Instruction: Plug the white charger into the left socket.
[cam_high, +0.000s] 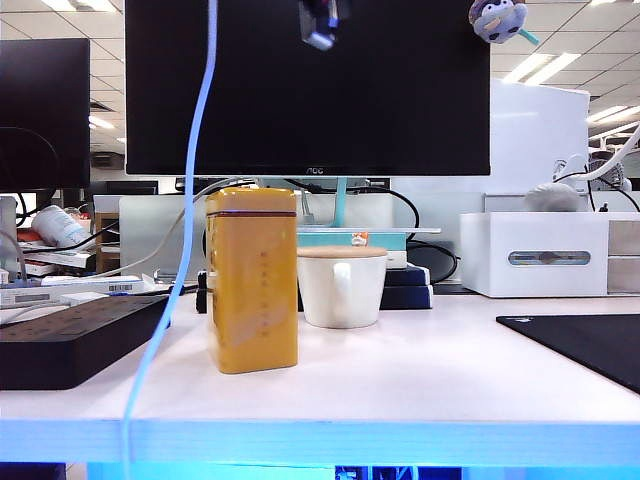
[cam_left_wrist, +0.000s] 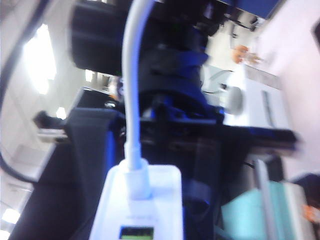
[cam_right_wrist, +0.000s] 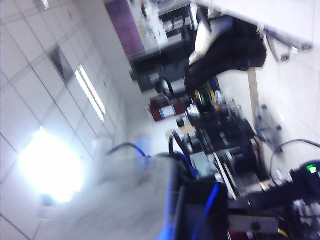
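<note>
one yellow tin, one white mug, one power strip

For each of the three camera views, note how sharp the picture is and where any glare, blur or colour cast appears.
Exterior view: sharp, though the hanging thin white cable and the white table front edge glow blue. Left wrist view: soft motion blur; the small white rectangular plastic charger is readable, ceiling-light glare off to the left of it. Right wrist view: heavily smeared, with blown-out ceiling lights; neither gripper is discernible.

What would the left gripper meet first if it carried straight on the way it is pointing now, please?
Likely the dark mechanism just beyond the white charger in the left gripper, perhaps the other arm; blur leaves the depth unclear.
</note>
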